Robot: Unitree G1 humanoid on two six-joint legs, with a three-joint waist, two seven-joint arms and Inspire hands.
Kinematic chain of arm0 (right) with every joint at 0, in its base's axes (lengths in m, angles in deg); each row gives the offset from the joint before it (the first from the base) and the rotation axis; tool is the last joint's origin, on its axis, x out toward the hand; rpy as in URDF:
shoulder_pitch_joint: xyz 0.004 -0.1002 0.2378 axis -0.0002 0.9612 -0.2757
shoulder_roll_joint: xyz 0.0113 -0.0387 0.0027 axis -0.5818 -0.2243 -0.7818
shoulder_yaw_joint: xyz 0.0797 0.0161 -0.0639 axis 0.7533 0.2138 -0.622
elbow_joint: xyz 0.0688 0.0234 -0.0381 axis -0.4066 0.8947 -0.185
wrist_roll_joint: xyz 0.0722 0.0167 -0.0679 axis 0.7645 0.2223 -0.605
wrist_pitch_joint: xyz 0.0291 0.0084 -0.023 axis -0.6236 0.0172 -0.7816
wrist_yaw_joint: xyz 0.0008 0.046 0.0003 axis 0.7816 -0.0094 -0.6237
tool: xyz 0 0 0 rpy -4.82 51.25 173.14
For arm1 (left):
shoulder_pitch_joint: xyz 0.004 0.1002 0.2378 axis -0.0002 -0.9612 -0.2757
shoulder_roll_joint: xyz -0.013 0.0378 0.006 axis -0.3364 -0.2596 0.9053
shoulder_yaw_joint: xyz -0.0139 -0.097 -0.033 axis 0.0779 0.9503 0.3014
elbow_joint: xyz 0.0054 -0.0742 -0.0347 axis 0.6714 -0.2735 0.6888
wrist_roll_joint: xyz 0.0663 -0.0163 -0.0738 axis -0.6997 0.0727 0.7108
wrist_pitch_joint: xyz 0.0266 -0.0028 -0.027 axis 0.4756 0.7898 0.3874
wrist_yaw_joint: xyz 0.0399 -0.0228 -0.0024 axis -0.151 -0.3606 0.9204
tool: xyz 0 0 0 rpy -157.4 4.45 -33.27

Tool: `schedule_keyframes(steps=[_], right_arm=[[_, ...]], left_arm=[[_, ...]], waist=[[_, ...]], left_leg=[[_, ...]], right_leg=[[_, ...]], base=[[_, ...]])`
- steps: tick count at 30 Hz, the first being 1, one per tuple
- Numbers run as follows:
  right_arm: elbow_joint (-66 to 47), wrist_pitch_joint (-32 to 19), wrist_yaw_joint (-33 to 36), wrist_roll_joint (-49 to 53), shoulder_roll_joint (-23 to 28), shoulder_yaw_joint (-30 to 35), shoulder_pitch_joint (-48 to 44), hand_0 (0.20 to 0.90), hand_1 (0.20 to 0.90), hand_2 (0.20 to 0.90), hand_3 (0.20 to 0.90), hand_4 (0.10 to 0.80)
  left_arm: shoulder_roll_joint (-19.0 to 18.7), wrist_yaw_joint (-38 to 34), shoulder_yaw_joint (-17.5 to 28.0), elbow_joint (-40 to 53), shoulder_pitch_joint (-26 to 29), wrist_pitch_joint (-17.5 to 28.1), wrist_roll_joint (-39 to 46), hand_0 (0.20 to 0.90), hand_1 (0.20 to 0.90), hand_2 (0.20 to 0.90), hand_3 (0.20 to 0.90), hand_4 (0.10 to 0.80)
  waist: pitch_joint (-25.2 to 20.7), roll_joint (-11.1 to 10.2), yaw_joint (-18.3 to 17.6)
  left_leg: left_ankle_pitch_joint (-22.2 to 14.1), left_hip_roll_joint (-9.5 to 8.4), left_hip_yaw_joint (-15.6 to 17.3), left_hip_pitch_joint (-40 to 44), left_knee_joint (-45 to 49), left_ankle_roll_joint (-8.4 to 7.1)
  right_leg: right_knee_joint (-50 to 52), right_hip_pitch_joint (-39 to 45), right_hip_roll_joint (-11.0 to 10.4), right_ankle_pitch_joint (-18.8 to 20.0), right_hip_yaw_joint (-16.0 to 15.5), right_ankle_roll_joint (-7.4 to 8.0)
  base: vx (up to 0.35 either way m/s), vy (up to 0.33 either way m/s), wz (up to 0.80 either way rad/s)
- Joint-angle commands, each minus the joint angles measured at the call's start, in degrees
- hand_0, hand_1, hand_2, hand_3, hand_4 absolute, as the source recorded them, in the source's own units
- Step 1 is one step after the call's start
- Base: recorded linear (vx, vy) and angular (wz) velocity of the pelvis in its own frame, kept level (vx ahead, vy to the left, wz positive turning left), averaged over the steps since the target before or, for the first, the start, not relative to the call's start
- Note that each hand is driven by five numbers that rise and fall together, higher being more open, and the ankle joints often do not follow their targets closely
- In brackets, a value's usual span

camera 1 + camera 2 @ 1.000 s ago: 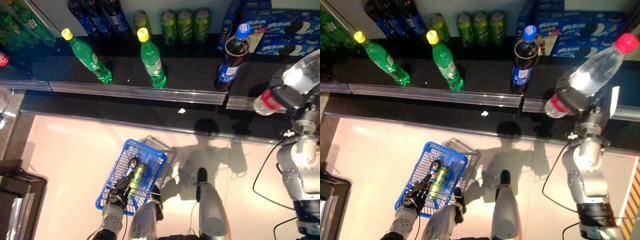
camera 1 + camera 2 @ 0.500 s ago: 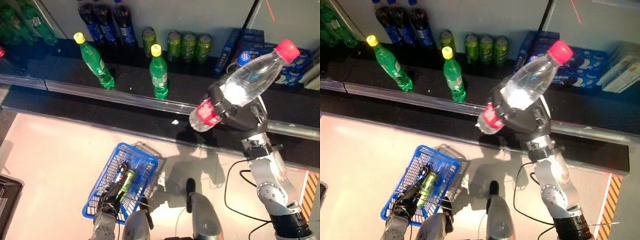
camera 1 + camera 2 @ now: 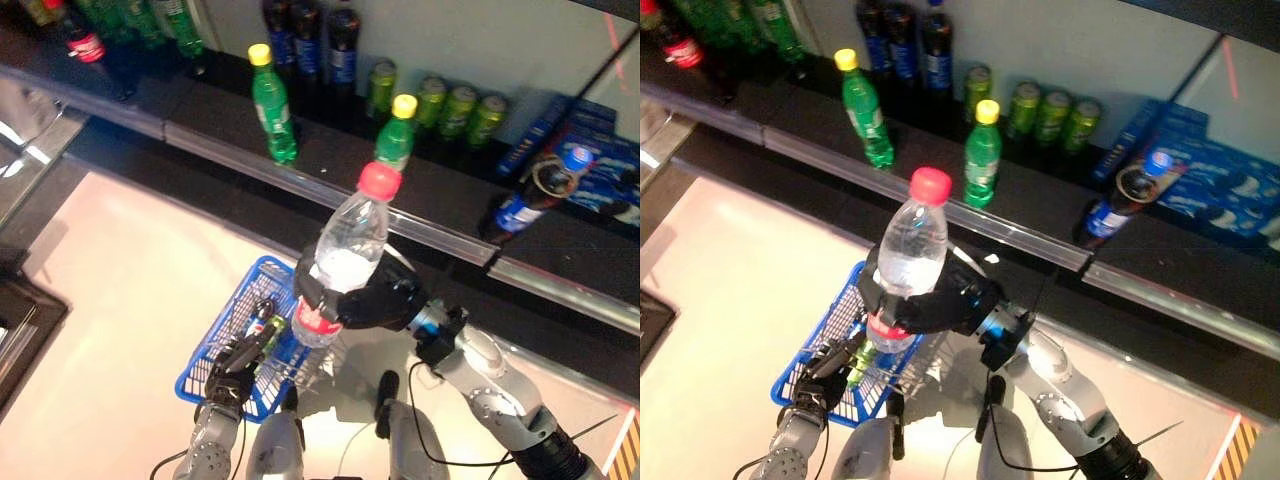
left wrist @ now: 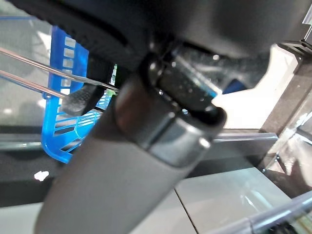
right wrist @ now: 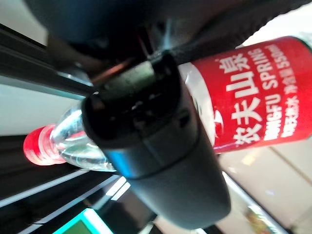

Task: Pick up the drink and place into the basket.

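A clear water bottle (image 3: 346, 248) with a red cap and red label stands nearly upright in my right hand (image 3: 378, 300), whose fingers wrap its lower body. Its base hangs well above the right side of the blue wire basket (image 3: 222, 330). In the right wrist view the thumb (image 5: 156, 161) presses across the bottle (image 5: 258, 92) by the label. My left hand (image 3: 232, 366) is at the basket's near edge, a finger (image 4: 82, 98) curled on the wire handle (image 4: 34, 68). A green drink (image 3: 270, 330) and a dark bottle lie inside the basket.
A dark shelf (image 3: 330, 160) runs across the back with a metal front rail (image 3: 440, 245). On it stand green bottles (image 3: 270, 100), dark cola bottles (image 3: 320, 40), green cans (image 3: 440, 100) and blue boxes (image 3: 600, 170). A black stand (image 3: 20, 310) sits at the left.
The camera has shifted. My right hand has brought the water bottle up and leftward until it hangs over the basket, turned more upright. The left hand still holds the basket.
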Motion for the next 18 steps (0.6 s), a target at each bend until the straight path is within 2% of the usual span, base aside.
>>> schedule_keyframes(steps=[1, 7, 18], right_arm=[[-3.43, -12.00, 8.19, -4.97, -3.54, -0.53, -9.93, 0.300, 0.300, 0.300, 0.200, 0.100], [2.84, -13.20, 17.88, -8.54, -3.52, -3.52, -15.25, 0.300, 0.300, 0.300, 0.200, 0.100], [12.56, -12.89, 29.10, -13.53, -5.24, -7.70, -21.49, 0.300, 0.300, 0.300, 0.200, 0.100]], left_arm=[[-3.06, 6.78, -0.07, 23.39, 2.68, 6.73, -0.78, 0.300, 0.300, 0.300, 0.200, 0.100], [-6.49, 9.22, -0.94, 31.04, 4.55, 5.22, 1.35, 0.300, 0.300, 0.300, 0.200, 0.100], [-9.64, 14.60, -2.21, 35.58, 5.50, 1.54, 4.55, 0.300, 0.300, 0.300, 0.200, 0.100]], waist=[[-6.97, -0.14, 1.65], [-5.52, 0.85, 5.26], [-5.68, 1.71, 10.19]], left_leg=[[-2.02, -2.26, -0.28, -0.64, 5.10, 1.98], [-0.59, -3.97, -4.48, -1.53, 3.35, 2.33], [-0.46, -6.03, -9.16, -2.04, 3.65, 2.65]], right_leg=[[-5.21, 7.65, 0.64, -1.89, 0.40, 0.38], [-5.16, 8.01, -0.12, -1.51, -2.24, 0.94], [-5.16, 9.89, -1.66, -1.07, -6.18, 1.49]], base=[[-0.048, 0.033, 0.44], [-0.020, 0.012, 0.33], [0.041, -0.004, 0.31]])
